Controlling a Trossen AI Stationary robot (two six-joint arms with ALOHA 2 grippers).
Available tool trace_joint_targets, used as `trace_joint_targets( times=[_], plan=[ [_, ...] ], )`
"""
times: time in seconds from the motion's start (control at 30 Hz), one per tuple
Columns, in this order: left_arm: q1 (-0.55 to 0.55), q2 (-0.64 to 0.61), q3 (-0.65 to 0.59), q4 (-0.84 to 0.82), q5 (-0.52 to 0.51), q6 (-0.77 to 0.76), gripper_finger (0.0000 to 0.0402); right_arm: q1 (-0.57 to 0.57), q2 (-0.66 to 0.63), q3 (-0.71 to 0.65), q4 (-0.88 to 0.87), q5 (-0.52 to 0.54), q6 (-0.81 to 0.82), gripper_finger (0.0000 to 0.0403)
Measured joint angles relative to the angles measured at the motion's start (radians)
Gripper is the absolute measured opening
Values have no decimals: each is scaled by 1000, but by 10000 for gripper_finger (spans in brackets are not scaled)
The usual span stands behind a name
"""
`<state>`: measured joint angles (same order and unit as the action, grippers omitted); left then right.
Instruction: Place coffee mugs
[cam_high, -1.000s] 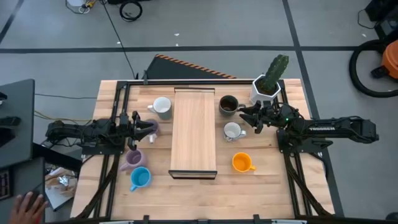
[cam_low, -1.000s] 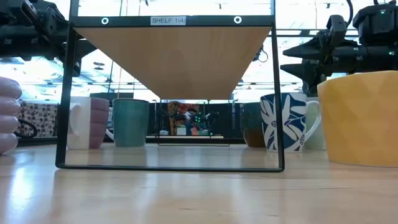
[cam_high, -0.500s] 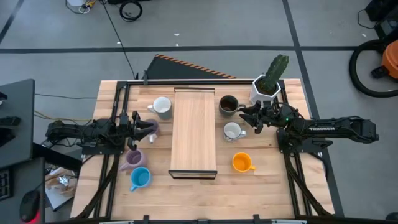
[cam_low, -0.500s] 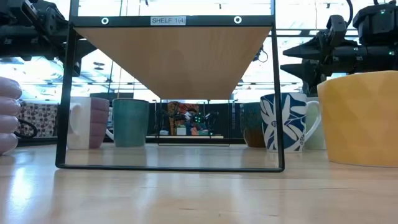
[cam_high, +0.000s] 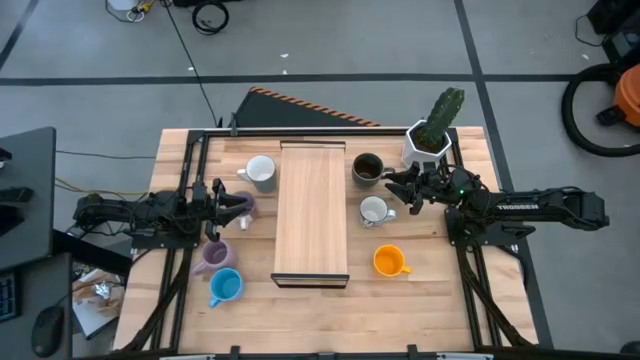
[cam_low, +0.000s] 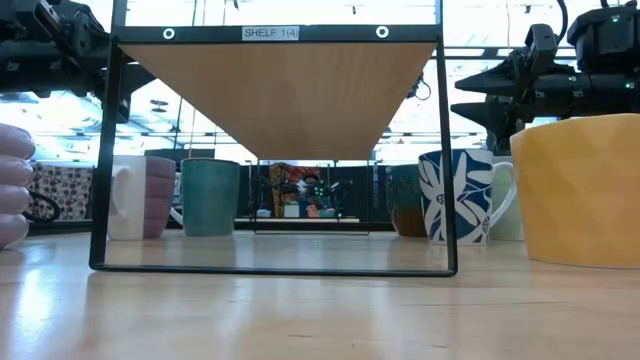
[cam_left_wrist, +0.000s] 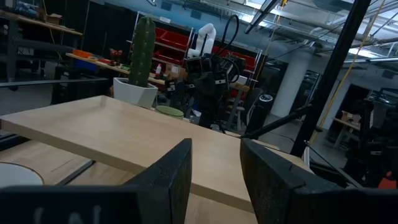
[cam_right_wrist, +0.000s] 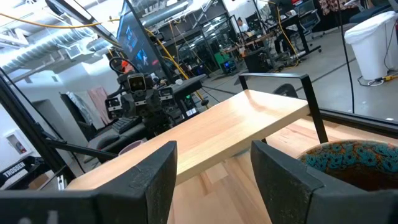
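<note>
In the high view my left gripper (cam_high: 246, 205) is open and hovers over a purple mug (cam_high: 243, 210) left of the wooden shelf (cam_high: 312, 213). My right gripper (cam_high: 394, 186) is open and hangs between the dark brown mug (cam_high: 366, 168) and a white mug (cam_high: 374, 211). A white/grey mug (cam_high: 260, 172), a second purple mug (cam_high: 213, 256), a blue mug (cam_high: 225, 287) and an orange mug (cam_high: 389, 262) stand upright on the table. The low view also shows a green mug (cam_low: 210, 197). Both wrist views show open fingers at the height of the shelf board (cam_left_wrist: 124, 134) (cam_right_wrist: 236, 134).
The white faceted pot with the cactus (cam_high: 430, 135) stands at the far right, close behind my right gripper. The shelf's black frame posts (cam_low: 100, 150) (cam_low: 447, 150) carry the board above the table. Bare tabletop (cam_high: 430, 300) lies along the near edge.
Both arms and all mugs have kept still. A person's hand beside the table's near left corner has gone out of view.
</note>
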<state>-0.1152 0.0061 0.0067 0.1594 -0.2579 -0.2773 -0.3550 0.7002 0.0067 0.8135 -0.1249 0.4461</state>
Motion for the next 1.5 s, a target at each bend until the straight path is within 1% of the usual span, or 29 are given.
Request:
trace_joint_targets(
  times=[1.33,1.5],
  plan=[
    [0,0,0,0,0,0,141,0,0,0,0,0,0,210],
    [0,0,0,0,0,-62,141,0,0,0,0,0,0,210]
  ],
)
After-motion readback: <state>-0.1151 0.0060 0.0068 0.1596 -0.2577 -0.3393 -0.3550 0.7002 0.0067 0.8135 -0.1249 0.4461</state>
